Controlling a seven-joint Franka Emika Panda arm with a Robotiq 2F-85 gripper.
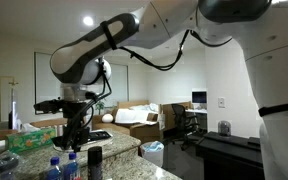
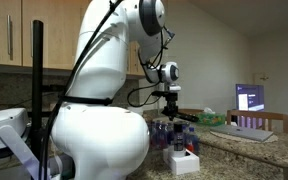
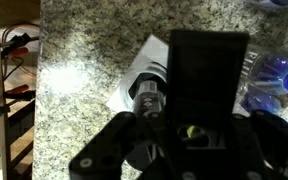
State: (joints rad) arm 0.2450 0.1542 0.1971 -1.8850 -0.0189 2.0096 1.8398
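Gripper [image 3: 209, 65] closed above granite counter [image 3: 84, 60]. Dark cylinder [image 3: 149, 95] just beside, at nine o'clock, in white box [image 3: 154, 55]; grip uncertain. Blue bottles [image 3: 279, 80] at three o'clock.

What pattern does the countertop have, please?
The countertop is speckled beige-and-grey granite, clearest in the wrist view.

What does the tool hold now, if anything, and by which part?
It cannot be told. The tool is shut above a white box, and its jaws hide whatever may be between them.
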